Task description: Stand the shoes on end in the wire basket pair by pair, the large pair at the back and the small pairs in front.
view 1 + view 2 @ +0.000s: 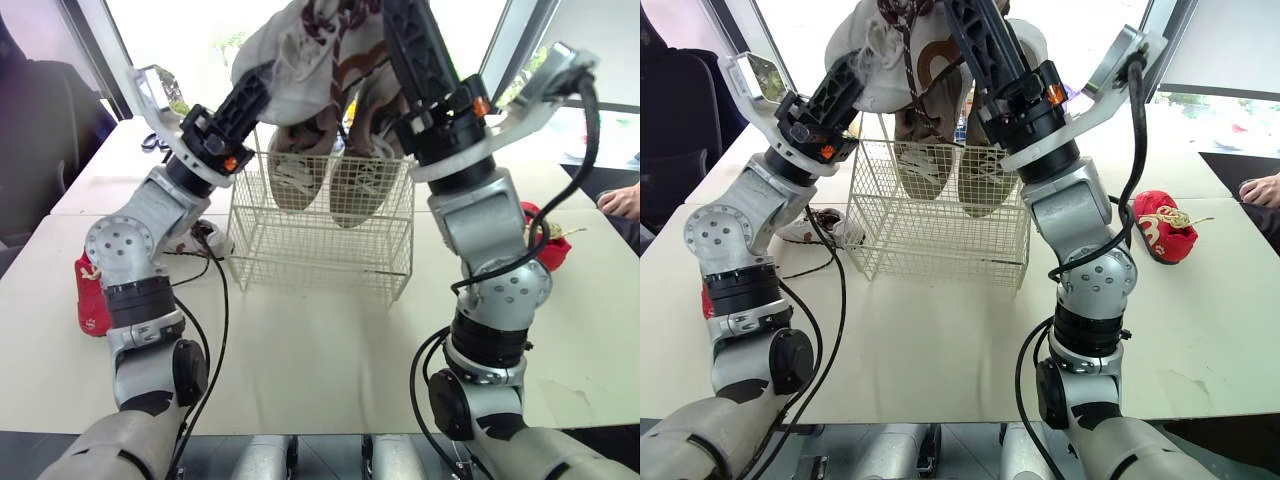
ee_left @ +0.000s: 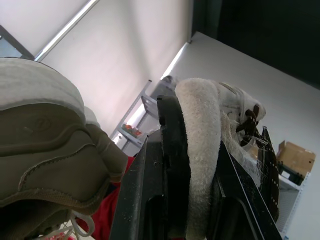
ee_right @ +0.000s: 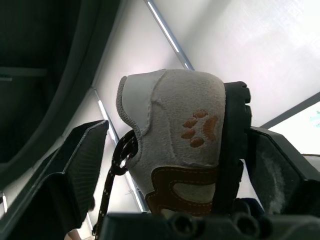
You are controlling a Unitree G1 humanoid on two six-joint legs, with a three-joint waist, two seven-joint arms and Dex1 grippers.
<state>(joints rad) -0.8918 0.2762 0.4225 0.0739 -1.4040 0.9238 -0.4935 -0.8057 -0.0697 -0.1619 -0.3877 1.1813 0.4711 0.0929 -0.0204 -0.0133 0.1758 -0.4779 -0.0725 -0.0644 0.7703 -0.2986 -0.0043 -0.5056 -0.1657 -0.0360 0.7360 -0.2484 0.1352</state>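
Shoe (image 3: 170, 115), pale suede, orange paw print (image 3: 201, 131), brown trim

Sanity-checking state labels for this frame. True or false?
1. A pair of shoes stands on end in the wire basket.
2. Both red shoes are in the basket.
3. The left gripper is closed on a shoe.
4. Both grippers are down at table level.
1. True. The beige pair stands on end inside the wire basket.
2. False. One red shoe lies on the table by the left arm. The other red shoe lies on the table right of the basket.
3. True. The left gripper is clamped on the collar of a fleece-lined shoe.
4. False. The left gripper and the right gripper are both raised above the basket.
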